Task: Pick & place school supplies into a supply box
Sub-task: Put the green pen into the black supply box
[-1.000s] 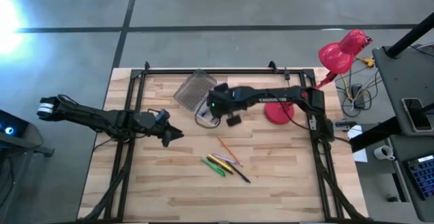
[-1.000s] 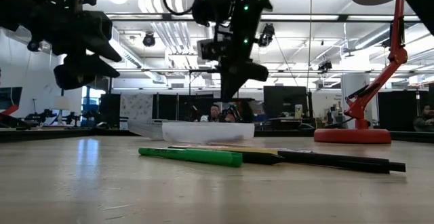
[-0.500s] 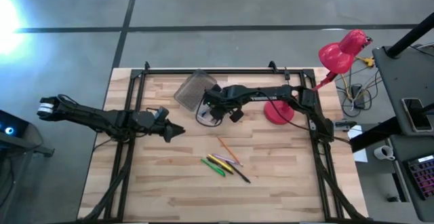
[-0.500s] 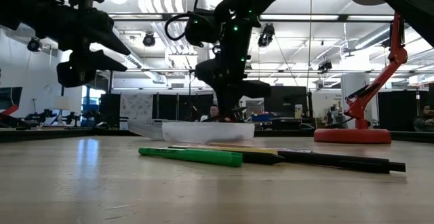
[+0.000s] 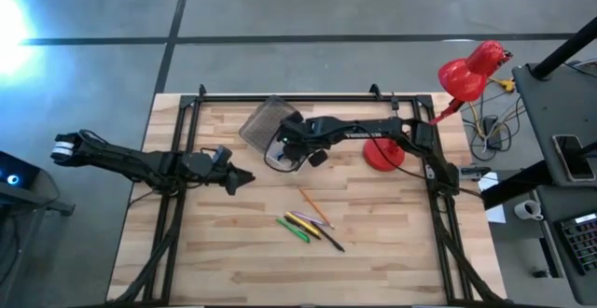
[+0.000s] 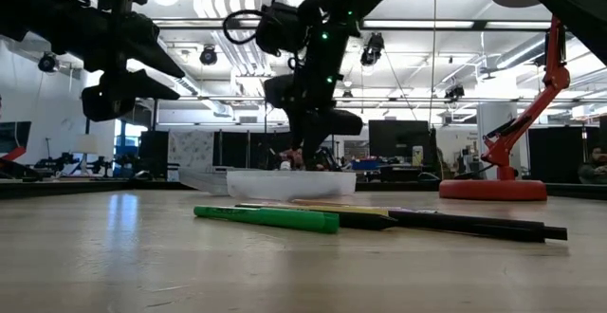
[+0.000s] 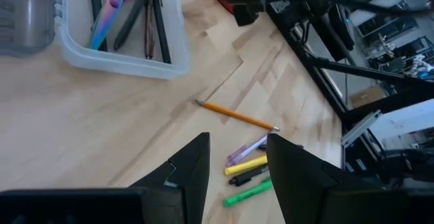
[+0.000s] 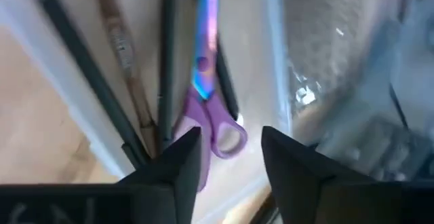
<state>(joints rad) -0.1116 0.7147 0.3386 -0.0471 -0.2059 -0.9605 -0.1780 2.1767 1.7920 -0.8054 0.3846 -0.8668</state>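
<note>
The clear supply box [image 5: 283,159] stands at the table's far middle, its ribbed lid [image 5: 261,121] thrown open toward the far left. Purple-handled scissors [image 8: 215,132] lie flat in it beside dark pens [image 8: 166,61] and a brown one [image 8: 122,47]. My right gripper [image 8: 230,139] hangs open just over the box, fingertips either side of the scissors' handle. My left gripper [image 5: 244,179] hovers open above the left part of the table. An orange pencil [image 5: 314,205] and green [image 5: 291,230], yellow, purple and black pens [image 5: 328,239] lie on the wood near the middle.
A red desk lamp [image 5: 466,70] stands on its round base [image 5: 381,154] right of the box, close to my right arm. Dark frame rails [image 5: 177,224] run along the table's left and right sides. Bare wood lies toward the near edge.
My right gripper has gone toward the table's left and down over the supply box, then opened. The scissors now lie in the box among the pens.
</note>
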